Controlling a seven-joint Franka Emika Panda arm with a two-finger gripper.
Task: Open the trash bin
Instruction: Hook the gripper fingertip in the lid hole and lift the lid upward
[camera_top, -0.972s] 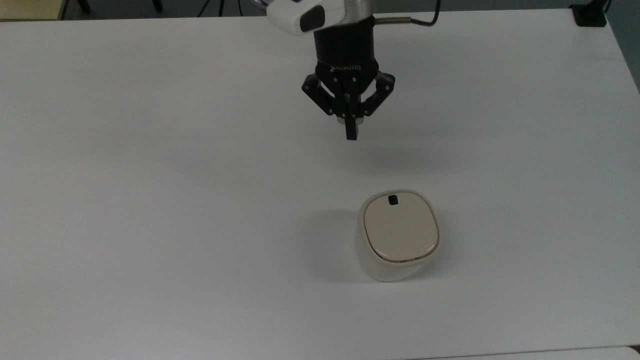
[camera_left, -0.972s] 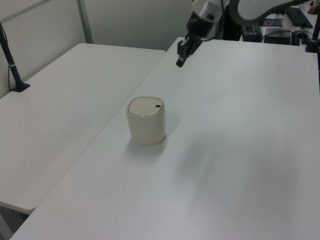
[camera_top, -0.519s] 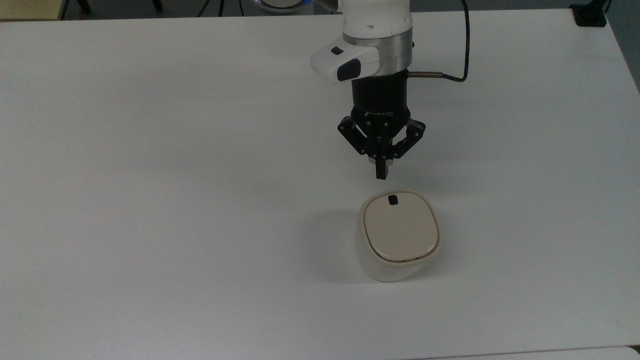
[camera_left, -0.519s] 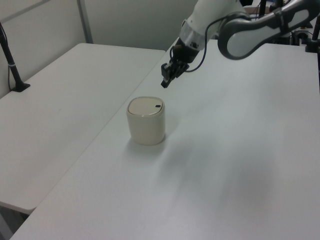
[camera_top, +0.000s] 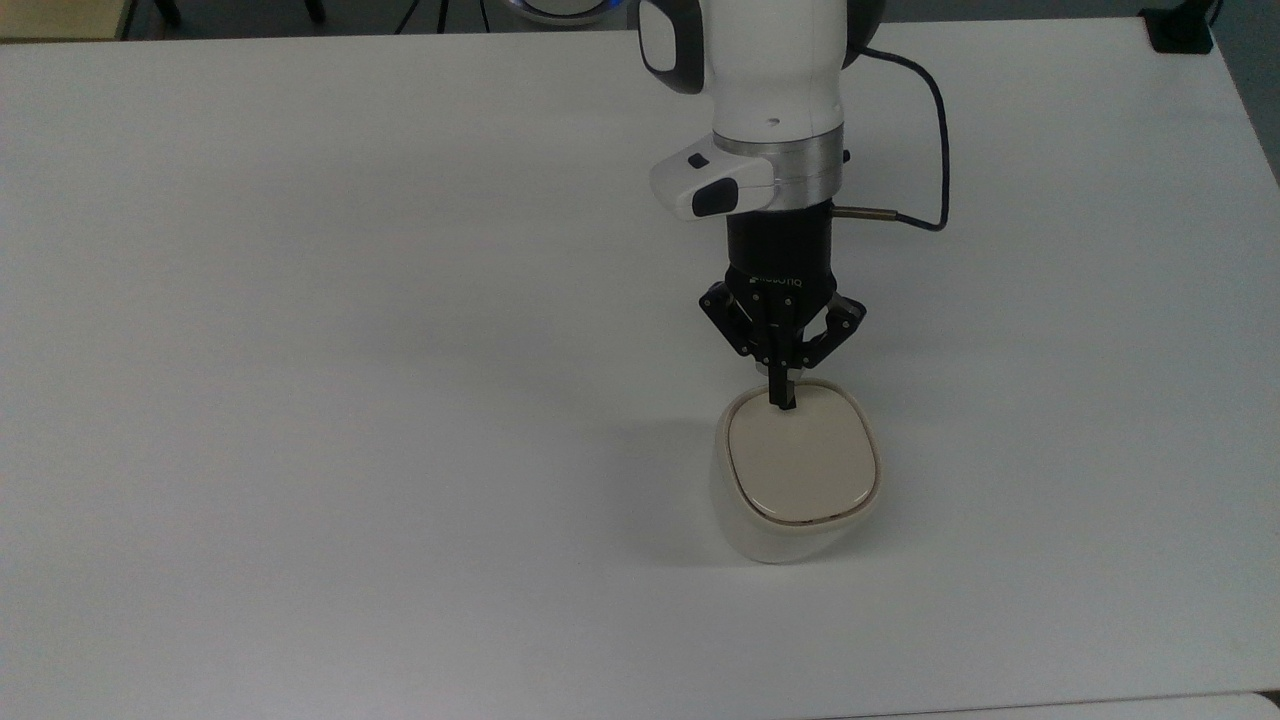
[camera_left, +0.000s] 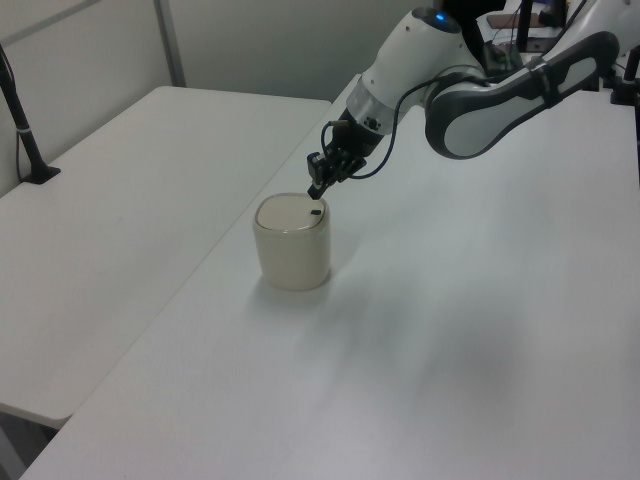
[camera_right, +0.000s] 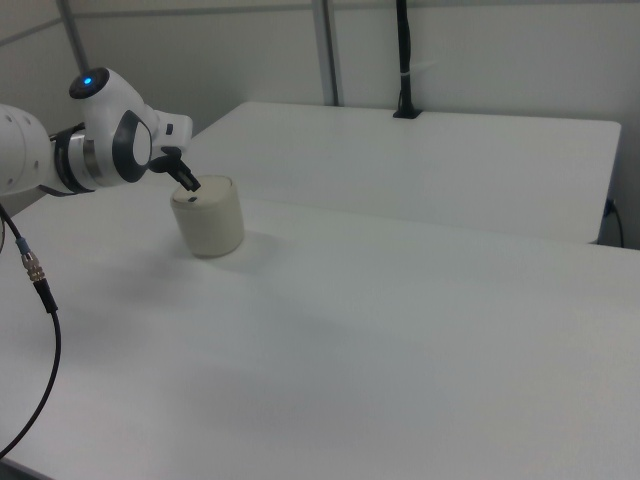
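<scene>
Hand (camera_top: 781, 403) moved onto bin lid (camera_top: 803, 465), white table (camera_top: 300, 350).

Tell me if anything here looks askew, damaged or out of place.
Nothing stands out. The trash bin stands upright on the white table, its lid flat and shut. The gripper, fingers shut, points down at the lid's edge nearest the arm, where the black button sits.
</scene>
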